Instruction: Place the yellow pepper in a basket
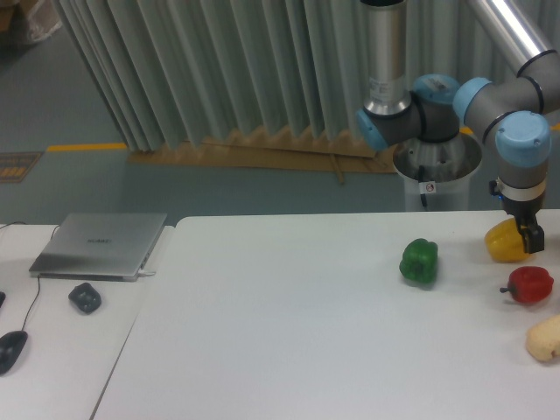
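While gripper point(530, 234) nears yellow pepper point(506, 242), basket unseen.

Three peppers point(419, 261) (one potato point(544, 339) too).

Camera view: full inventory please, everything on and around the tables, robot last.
yellow pepper: 1, yellow, far right of white table, at the gripper
green pepper: 1, green, right of table centre
red pepper: 1, red, right edge, nearer the camera than the yellow one
potato-like lump: 1, pale beige, right edge, partly cut off
laptop: 1, silver, closed, left table
mouse: 1, dark, in front of laptop
second mouse: 1, black, far left edge
gripper: 1, black, above the yellow pepper; jaw state unclear
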### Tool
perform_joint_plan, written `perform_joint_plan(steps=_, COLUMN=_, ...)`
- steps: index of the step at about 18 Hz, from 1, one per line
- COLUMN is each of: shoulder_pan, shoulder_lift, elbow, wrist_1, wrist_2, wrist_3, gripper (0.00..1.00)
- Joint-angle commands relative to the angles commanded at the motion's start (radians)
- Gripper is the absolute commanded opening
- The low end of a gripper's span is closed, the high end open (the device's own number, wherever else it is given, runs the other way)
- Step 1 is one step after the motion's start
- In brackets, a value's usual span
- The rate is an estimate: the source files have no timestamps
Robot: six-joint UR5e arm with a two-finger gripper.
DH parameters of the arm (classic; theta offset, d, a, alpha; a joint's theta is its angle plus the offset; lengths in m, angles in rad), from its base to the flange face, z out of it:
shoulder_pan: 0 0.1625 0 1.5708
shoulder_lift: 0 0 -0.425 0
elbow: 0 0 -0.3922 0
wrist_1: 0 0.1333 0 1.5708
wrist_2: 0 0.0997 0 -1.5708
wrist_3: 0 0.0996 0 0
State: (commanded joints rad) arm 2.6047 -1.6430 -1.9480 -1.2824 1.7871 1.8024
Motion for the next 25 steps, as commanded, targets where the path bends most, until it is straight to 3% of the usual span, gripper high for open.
perform_joint_plan(steps=15, shoulder_pan=0.003, shoulder_lift=-0.052, elbow=-0.003, wrist_1=0.031, wrist_2=0.0, wrist_3=0.002, gripper=1.0)
perform_joint_plan(steps=24, shoulder_pan=-0.002, shoulder_lift=-0.054, elbow=-0.023, wrist_1=0.066, wrist_2=0.032, wrist_3=-0.008, gripper=1.0)
perform_joint_plan(steps=25, shoulder_pan=-0.003, shoulder_lift=-0.057, elbow=-0.023, wrist_1=0.067, wrist_2=0.034, wrist_3=-0.012, gripper=0.91)
